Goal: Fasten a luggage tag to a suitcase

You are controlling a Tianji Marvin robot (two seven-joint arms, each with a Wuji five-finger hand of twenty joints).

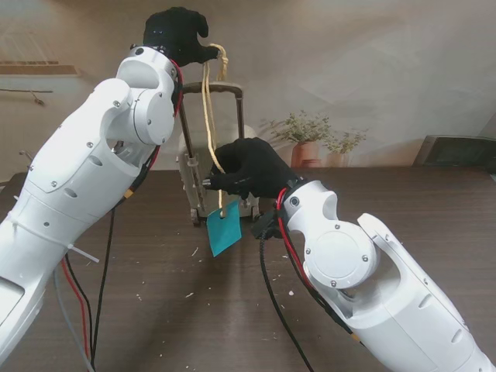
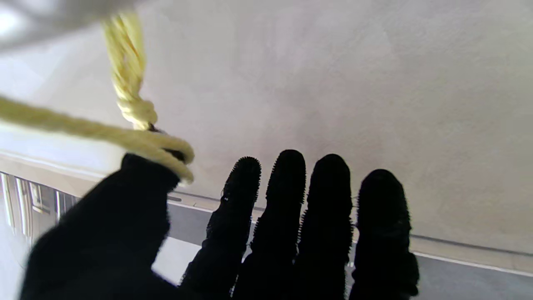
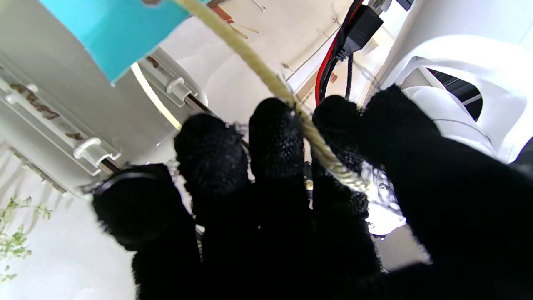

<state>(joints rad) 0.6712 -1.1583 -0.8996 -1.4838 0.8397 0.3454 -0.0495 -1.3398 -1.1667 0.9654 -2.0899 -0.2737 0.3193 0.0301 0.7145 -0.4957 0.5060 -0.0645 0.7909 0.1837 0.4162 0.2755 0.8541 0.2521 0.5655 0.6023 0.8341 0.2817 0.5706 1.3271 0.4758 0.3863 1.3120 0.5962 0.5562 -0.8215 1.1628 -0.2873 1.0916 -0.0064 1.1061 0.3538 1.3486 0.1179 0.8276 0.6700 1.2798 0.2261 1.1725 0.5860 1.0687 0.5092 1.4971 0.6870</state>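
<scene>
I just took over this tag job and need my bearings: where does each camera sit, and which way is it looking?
Stand: above the shoulders, looking down at the suitcase; both arms and both hands show.
Left wrist: behind the left hand, facing the wall; the knotted cord is hooked on its thumb.
Right wrist: behind the right hand, facing the suitcase and tag.
All three share the cord.

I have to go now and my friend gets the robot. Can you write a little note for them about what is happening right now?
Left hand: raised high above the suitcase, top of the yellow cord looped over its thumb, other fingers straight.
Right hand: shut on the cord lower down, just above the blue tag.
Blue tag: hangs free on the cord in front of the suitcase, which stands upright on the table.
Done: cord lifted and stretched.
Left: I cannot tell if the cord goes round the handle yet; secure it, then let go.
</scene>
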